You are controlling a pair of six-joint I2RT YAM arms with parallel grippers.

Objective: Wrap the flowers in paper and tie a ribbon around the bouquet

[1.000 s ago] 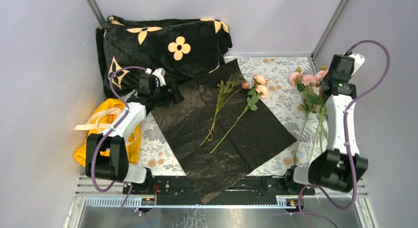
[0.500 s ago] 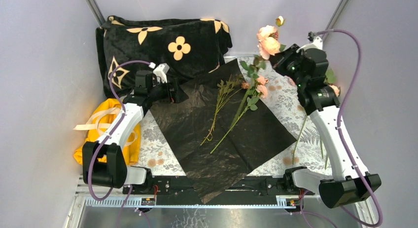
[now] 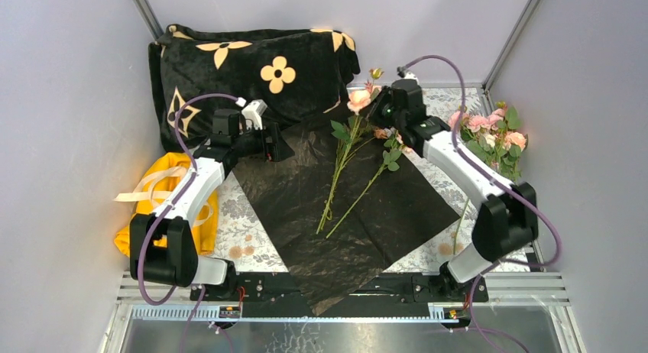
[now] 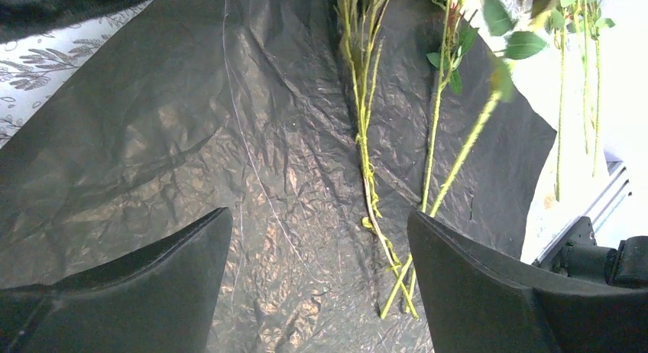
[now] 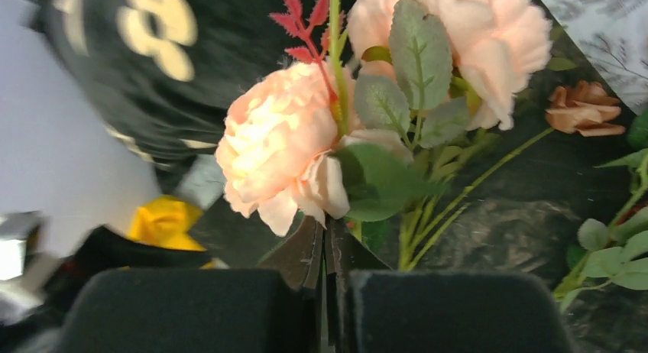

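1 second has swung the right gripper, clamped on a rose, from the right edge to upper centre over the paper. 2 stems lie there and more flowers wait at right, so gathering likely continues. Left gripper, jaws wide apart, hangs over the paper's left corner. Ribbon lies far left. The rose's lower stem is in view.
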